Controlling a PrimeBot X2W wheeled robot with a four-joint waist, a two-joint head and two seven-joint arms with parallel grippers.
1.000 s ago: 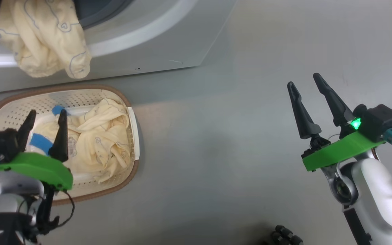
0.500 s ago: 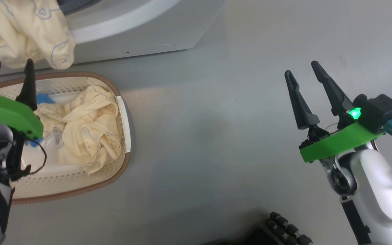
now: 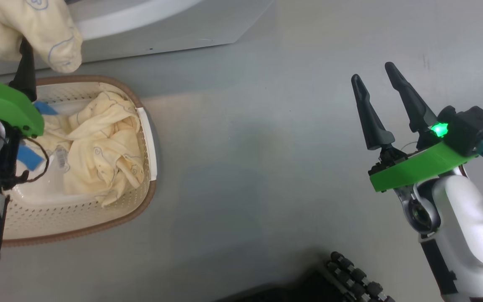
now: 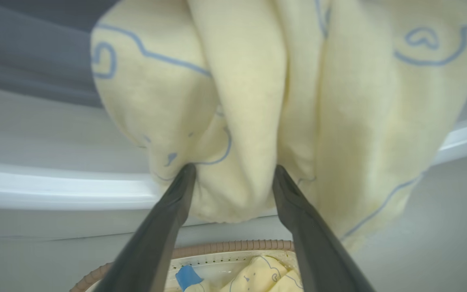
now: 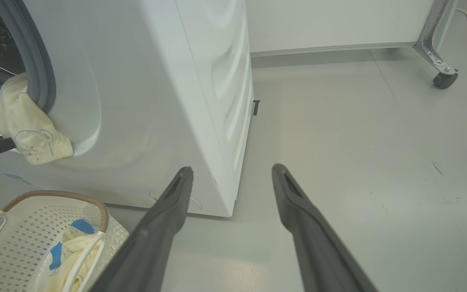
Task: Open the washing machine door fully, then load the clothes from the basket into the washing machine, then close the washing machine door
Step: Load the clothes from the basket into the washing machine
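Observation:
A pale yellow garment [image 3: 44, 25] hangs out of the washing machine [image 5: 136, 101] opening, down over its white front. My left gripper [image 4: 233, 170] is open, its fingertips pressed against the bottom of this garment [image 4: 241, 101] with a fold between them. More of the clothes [image 3: 103, 155], yellow with blue pieces, lie in the cream basket [image 3: 78, 209] on the floor just below. My right gripper [image 3: 372, 71] hangs open over bare floor at the right, with nothing in it. The washing machine door is out of view.
The basket [image 5: 35, 227] stands right against the machine's front. A metal leg on a caster [image 5: 440, 77] stands at the far wall. The black wheel of my base [image 3: 350, 277] shows at the bottom edge. Grey floor spreads to the right of the machine.
My left gripper has moved from over the basket to the garment hanging from the machine, still open. The head camera has shifted. The right arm has barely moved.

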